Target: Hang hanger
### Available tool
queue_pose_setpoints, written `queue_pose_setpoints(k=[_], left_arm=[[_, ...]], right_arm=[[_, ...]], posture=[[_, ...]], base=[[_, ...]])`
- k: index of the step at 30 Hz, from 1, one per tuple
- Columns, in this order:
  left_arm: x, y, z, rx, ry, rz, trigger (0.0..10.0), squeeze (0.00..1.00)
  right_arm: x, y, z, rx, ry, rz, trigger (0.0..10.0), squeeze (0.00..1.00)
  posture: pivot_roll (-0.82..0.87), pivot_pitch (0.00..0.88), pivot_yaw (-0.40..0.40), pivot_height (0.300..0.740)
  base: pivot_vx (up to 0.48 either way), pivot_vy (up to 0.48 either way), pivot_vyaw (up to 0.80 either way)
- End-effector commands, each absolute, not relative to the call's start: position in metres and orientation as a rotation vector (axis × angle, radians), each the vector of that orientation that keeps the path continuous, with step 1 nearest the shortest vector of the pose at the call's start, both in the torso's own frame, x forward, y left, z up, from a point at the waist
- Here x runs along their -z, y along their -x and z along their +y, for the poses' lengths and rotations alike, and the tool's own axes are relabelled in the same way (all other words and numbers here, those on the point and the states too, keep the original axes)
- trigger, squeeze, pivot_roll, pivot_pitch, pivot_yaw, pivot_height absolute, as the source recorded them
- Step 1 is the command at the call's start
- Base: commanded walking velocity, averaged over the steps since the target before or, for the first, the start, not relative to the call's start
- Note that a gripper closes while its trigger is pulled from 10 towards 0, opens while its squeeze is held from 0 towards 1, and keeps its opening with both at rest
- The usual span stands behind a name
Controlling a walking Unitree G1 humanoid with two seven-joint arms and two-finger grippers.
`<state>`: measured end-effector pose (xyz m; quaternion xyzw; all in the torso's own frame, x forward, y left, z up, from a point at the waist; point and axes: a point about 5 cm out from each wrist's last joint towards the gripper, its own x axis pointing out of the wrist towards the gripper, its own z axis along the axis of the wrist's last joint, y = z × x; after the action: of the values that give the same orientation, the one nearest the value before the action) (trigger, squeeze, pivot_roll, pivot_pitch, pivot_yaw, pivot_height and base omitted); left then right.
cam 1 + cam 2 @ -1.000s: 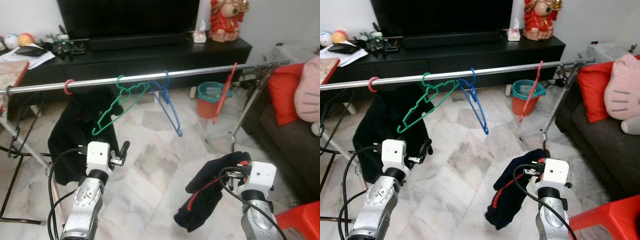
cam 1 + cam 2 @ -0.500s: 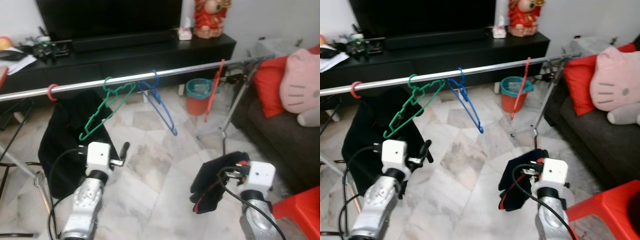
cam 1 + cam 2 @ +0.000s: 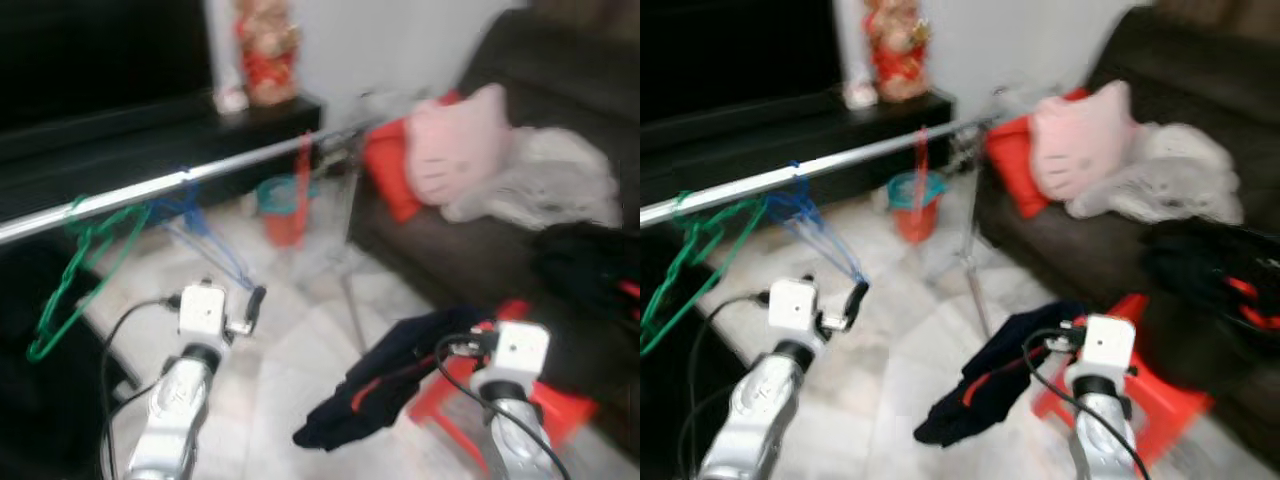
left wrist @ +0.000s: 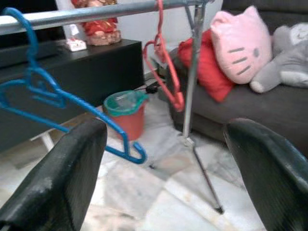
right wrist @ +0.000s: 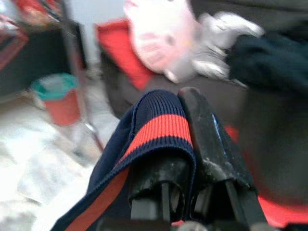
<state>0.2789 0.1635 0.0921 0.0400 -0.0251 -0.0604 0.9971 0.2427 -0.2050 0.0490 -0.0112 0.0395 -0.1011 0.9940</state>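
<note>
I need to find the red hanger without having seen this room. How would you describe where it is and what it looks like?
Look for the long silver rail in front of the black TV cabinet. Follow it toward the sofa, up to its upright metal leg. The red hanger hangs alone just before that leg, above the orange bin, apart from the blue hanger.

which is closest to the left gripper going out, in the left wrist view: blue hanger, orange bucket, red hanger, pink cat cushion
From the left gripper, which is open:
1. blue hanger, on the rail just ahead.
2. red hanger, farther along the rail by the stand's upright.
3. orange bucket, on the floor; too close to call against the red hanger.
4. pink cat cushion, on the sofa, farthest.
</note>
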Motion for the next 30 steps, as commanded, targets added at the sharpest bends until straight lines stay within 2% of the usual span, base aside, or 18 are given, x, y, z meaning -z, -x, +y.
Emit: queue_pose_setpoints(k=[1,18,30], left_arm=[[-0.0962,-0.2797,0.1635,0.119,-0.08,-0.06,10.0,0.0],[-0.0987,-0.281,0.1589,0.119,-0.06,-0.056,10.0,0.0],[-0.1011,-0.2813,0.1571,0.13,-0.06,-0.061,10.0,0.0]], right_arm=[[-0.0609,-0.2505,-0.2033,0.194,0.029,0.023,10.0,0.0],[-0.0605,-0.2481,-0.2081,0.208,0.032,0.02,10.0,0.0],[-0.0608,-0.2499,-0.2073,0.208,0.032,0.016,10.0,0.0]], posture=[[-0.1,0.0,0.011,0.74],[-0.1,0.0,0.003,0.74],[-0.1,0.0,0.006,0.74]], base=[[0.0,0.0,0.0],[0.0,0.0,0.0],[0.0,0.336,0.0]])
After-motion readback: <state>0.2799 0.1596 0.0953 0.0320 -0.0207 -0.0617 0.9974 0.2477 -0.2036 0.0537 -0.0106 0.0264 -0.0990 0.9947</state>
